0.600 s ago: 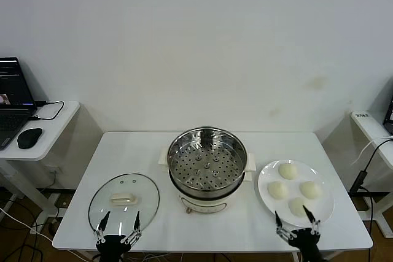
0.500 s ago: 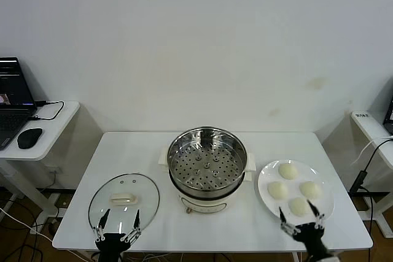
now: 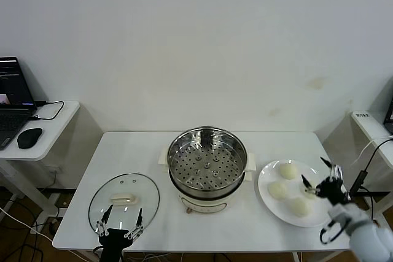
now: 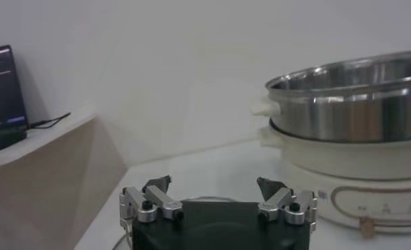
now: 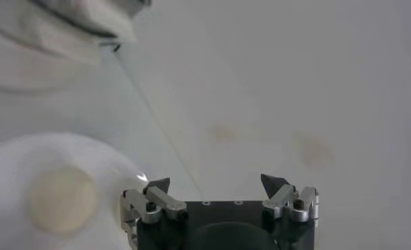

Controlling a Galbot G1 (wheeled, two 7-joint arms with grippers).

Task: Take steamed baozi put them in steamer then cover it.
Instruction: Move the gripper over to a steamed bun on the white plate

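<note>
- Right hand (image 3: 319,179), black with metal-tipped fingers spread open and holding nothing, hovers over the far right part of the flat white round plate (image 3: 268,197).
- Left hand (image 3: 121,224), fingers also apart and empty, hovers well above the white worktop (image 3: 132,148), over the near part of the round glass lid (image 3: 124,199) with its cream handle.
- Smooth, cream-white steamed baozi (image 3: 277,190) lie on the plate; three show clearly, a fourth is hidden behind the right hand.
- Shiny steel steamer (image 3: 207,161), round with a perforated floor, stands empty on its cream cooker base at the worktop's middle, left of the plate.
</note>
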